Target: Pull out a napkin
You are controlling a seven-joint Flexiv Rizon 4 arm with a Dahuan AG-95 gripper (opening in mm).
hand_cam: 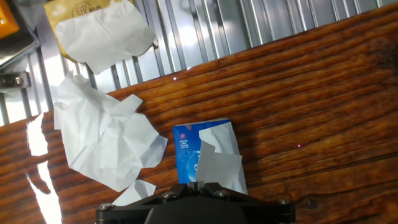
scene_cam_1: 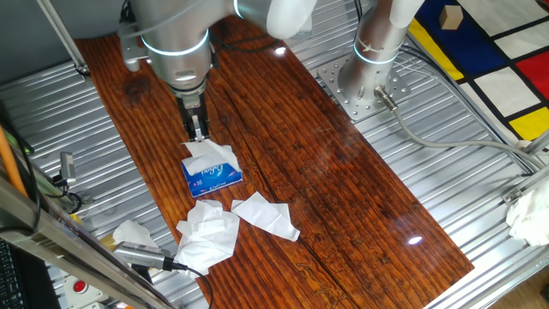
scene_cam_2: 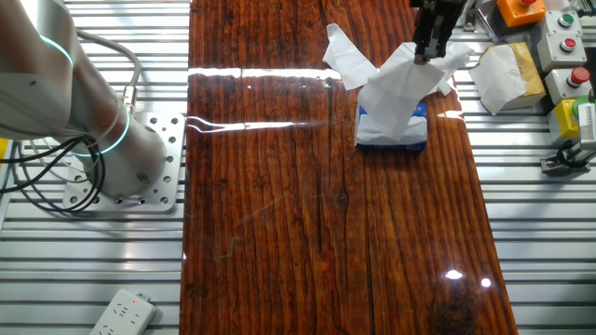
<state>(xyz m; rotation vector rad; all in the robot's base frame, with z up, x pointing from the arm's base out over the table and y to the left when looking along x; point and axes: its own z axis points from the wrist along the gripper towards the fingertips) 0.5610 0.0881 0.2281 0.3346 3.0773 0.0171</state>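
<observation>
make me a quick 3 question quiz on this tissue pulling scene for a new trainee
1. True or false: the gripper is pinching the napkin that rises from the blue tissue pack.
2. Where do the loose white tissues lie in the fixed view that shows the arm's base at the top?
A. on top of the pack
B. on the wooden table, on the pack's near side
C. on the colourful mat
3. Fill in: the pack rests on the ______ table.

Key:
1. true
2. B
3. wooden
</observation>
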